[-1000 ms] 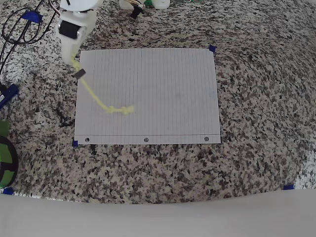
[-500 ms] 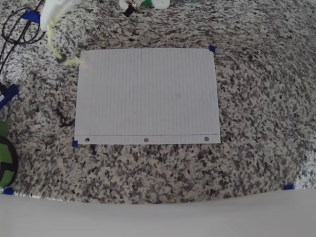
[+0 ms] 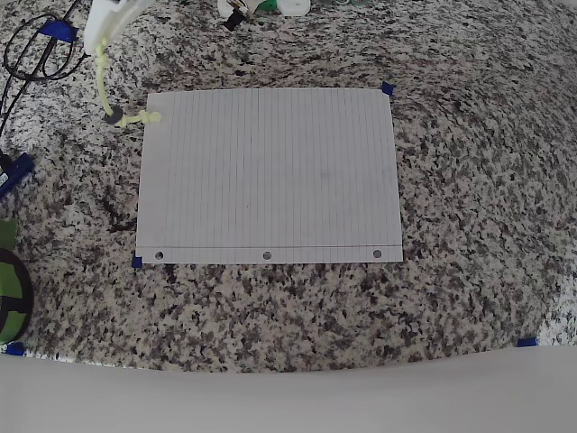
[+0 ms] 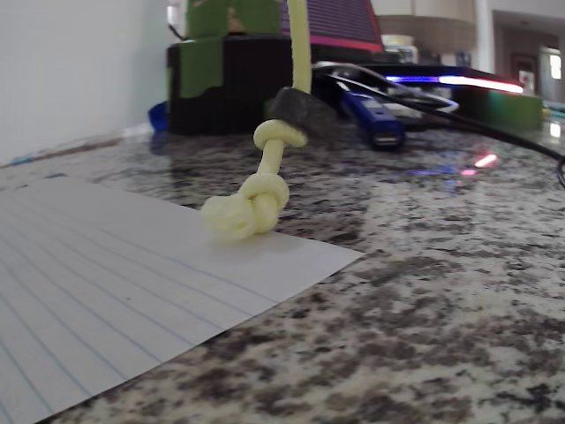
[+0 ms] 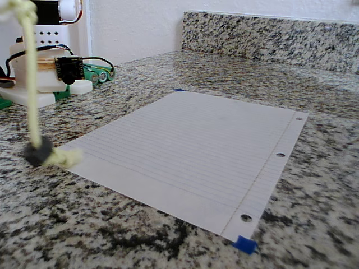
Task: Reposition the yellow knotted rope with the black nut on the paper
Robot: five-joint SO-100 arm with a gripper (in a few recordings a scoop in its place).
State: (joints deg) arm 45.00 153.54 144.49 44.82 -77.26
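place: looking like a home kitchen doubling as a hobby robot bench
counter: speckled granite countertop (image 3: 469, 180) running into a matching granite backsplash (image 5: 269, 33) under a white wall
clutter: black cables (image 3: 32, 54) and green electronics boards (image 5: 104, 75) sitting along the edge

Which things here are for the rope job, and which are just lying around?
For the job:
- yellow knotted rope, hanging with its end knot on the paper's corner
- black nut on the rope
- paper

Just lying around:
- black cables
- blue tape bits
- green thing at the counter's edge
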